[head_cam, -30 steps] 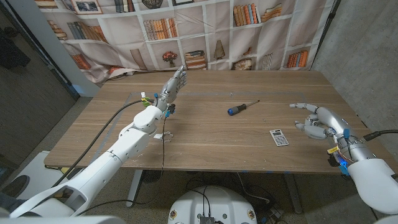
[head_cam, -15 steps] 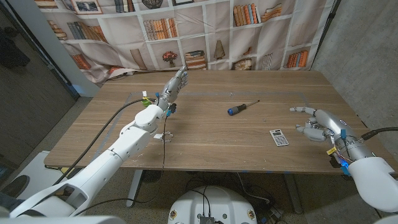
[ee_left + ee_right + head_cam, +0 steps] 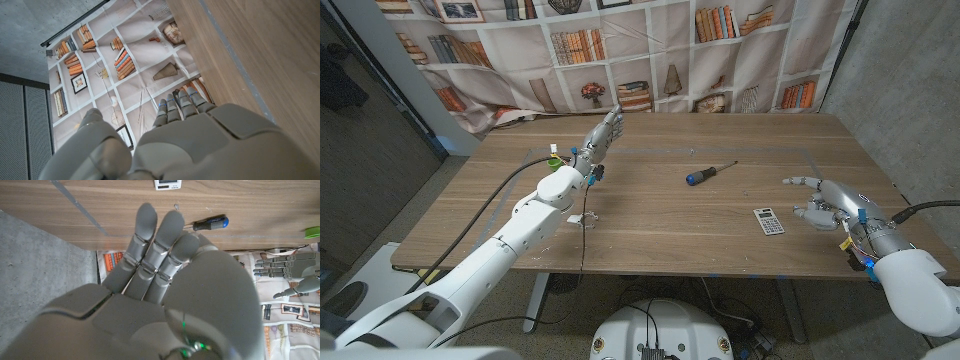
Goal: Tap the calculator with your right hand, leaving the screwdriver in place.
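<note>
calculator (image 3: 768, 221) near worktop (image 3: 650, 230) front edge, screwdriver (image 3: 710, 173) beyond | our right robot hand (image 3: 828, 203) closed, empty, just beside calculator | we'd approach from its own side, tap lightly, avoiding screwdriver

A wooden table (image 3: 650, 215) with a plank-grain top carries two small items — a calculator (image 3: 768, 221) lying flat near the front edge on the robot's right, and a screwdriver (image 3: 709, 173) with a blue-and-black handle resting nearer the middle, its shaft angled toward the far edge. The two lie apart. A small green object (image 3: 553, 151) sits toward the table's left side.
</note>
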